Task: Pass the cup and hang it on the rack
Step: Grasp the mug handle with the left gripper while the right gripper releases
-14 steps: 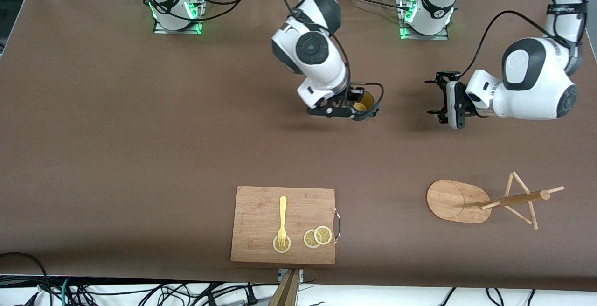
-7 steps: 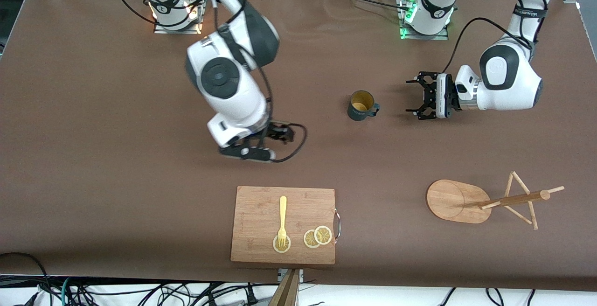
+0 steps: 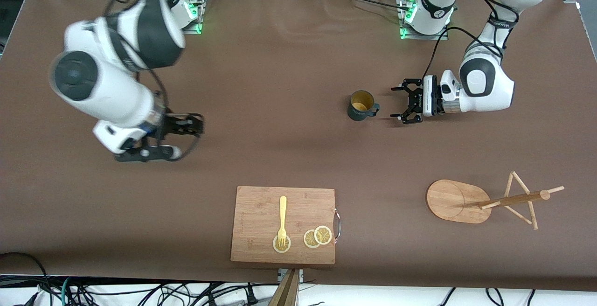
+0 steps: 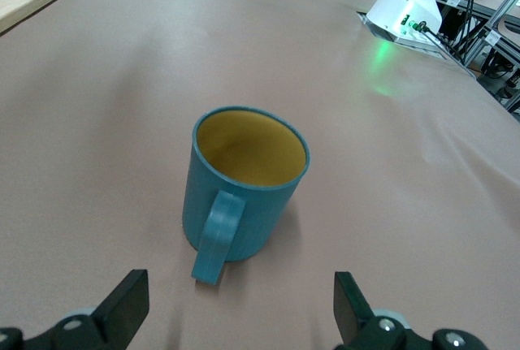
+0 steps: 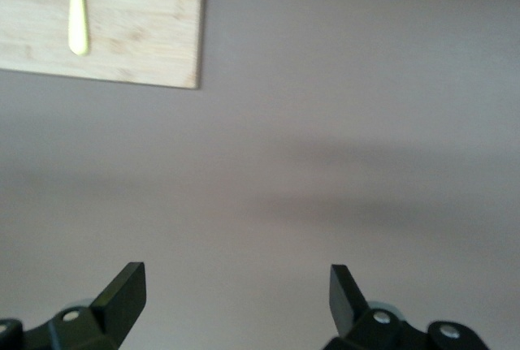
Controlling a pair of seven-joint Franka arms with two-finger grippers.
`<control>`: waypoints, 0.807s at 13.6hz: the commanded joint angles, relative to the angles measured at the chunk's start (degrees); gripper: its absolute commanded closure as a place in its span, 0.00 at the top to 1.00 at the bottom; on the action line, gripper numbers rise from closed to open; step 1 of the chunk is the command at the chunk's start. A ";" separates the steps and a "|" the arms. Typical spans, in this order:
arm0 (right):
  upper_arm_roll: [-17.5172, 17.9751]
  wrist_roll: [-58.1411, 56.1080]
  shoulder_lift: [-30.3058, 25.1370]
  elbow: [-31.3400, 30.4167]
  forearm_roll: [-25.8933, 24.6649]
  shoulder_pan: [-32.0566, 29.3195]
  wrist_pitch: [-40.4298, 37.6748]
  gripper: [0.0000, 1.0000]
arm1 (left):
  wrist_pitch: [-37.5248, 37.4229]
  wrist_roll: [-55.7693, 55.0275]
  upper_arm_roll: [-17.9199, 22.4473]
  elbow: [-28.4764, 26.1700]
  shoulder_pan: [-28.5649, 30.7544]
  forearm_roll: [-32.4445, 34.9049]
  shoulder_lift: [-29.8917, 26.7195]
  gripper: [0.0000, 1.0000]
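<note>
Brown matte table [image 3: 289,63], smooth and flat. Upright on it: cup [image 3: 360,106], directly ahead of left gripper [image 3: 405,105], handle turned toward the spread fingers [image 4: 130,301], not touching. Judged light, rigid, possibly slick; hold across handle or rim wall. Teal outside, yellow inside, cylindrical. Right gripper [image 3: 154,140] spread, empty, well away from cup. Wooden rack [image 3: 459,201] on oval base with thin pegs, well apart from left gripper.
</note>
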 commanded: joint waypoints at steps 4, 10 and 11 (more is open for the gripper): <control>-3.67 -5.47 -6.94 -7.41 -2.73 0.93 -2.03 1.00 | 0.71 17.07 0.00 0.40 -1.47 -12.27 6.31 1.00; -2.88 -4.15 -13.79 -15.75 -9.42 1.54 0.87 1.00 | 4.23 18.59 -1.05 0.57 -3.58 -15.19 8.34 1.00; -2.88 -4.24 -14.15 -15.85 -9.51 1.54 0.70 1.00 | 4.23 18.59 -1.05 0.57 -3.67 -16.15 8.60 1.00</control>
